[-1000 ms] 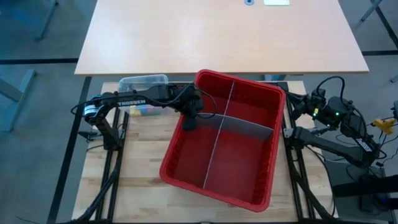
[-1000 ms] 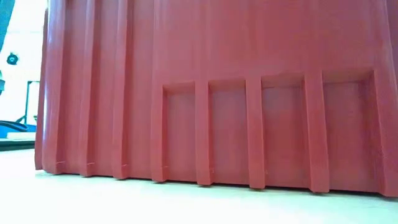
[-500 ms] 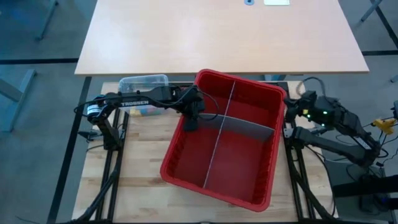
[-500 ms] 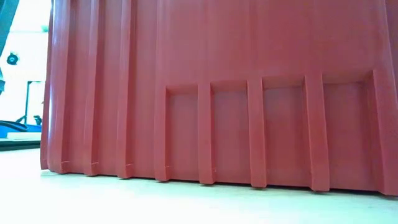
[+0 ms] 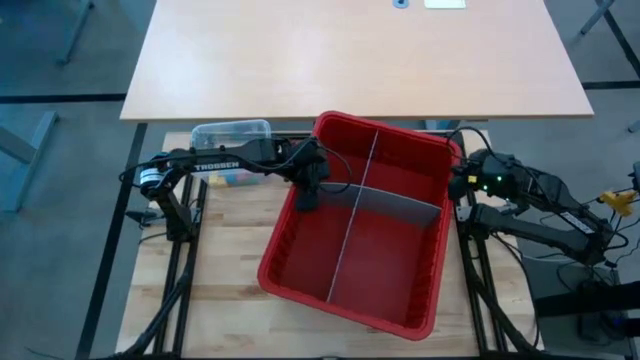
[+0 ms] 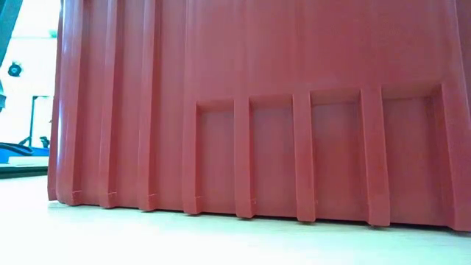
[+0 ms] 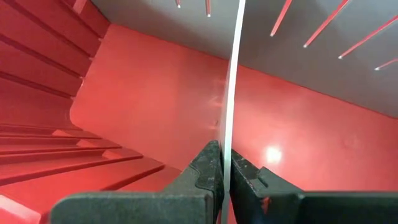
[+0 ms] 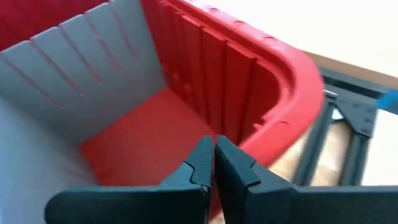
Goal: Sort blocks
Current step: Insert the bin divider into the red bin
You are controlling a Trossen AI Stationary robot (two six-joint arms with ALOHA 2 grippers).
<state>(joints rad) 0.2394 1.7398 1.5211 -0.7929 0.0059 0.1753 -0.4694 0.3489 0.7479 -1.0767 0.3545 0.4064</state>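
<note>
Two arms are on your screen. Your left gripper (image 5: 309, 190) sits just inside the red bin (image 5: 290, 285) at its left wall, pinched tight on the edge of a grey divider panel (image 7: 231, 93). Your right gripper (image 8: 213, 163) hovers over the bin's right rim, fingers pressed together, holding nothing. Blocks (image 5: 232, 178): only bits of yellow, light blue and pink show, by the clear tub (image 5: 231, 131) far-left of the bin.
</note>
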